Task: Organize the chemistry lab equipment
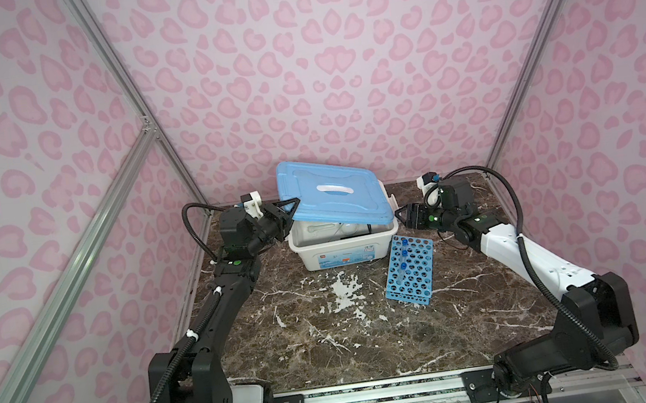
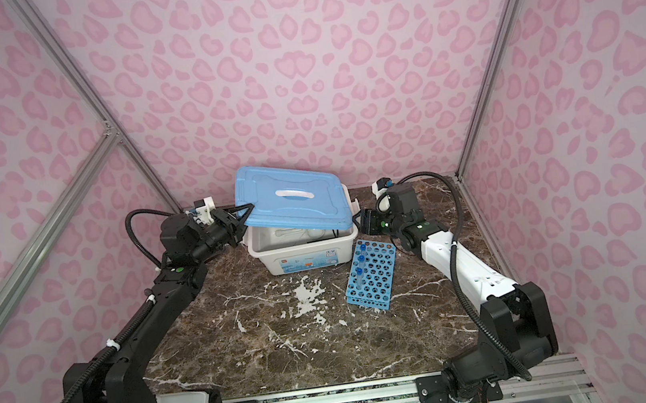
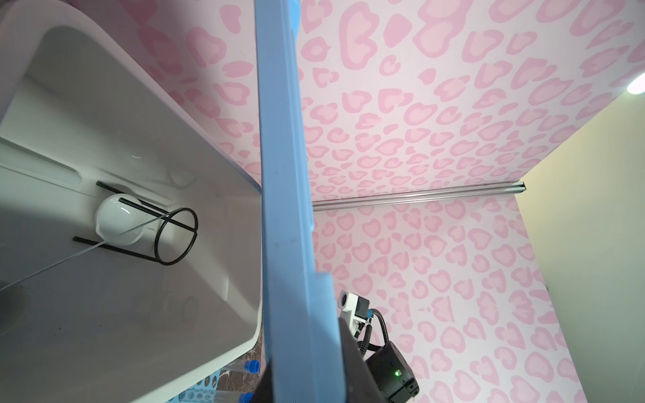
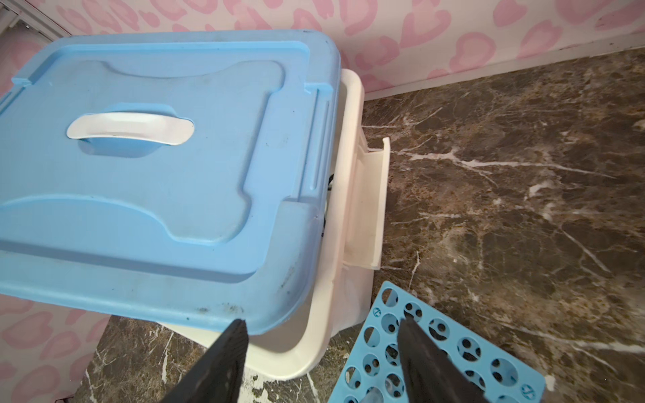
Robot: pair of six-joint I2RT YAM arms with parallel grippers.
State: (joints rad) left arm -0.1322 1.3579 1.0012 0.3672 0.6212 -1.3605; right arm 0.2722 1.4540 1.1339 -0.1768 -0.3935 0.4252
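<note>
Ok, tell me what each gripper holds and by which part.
The left gripper clamps the blue lid by its left edge; the right gripper is open, holding nothing.

Left fingers (image 3: 350, 356) clamped, arm stretched forward; right fingers (image 4: 223, 359) apart, arm forward.

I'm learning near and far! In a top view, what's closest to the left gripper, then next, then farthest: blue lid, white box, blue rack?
1. blue lid: the left gripper pinches its left corner.
2. white box: just under the tilted lid.
3. blue rack: on the table, by the box's right front corner.
</note>
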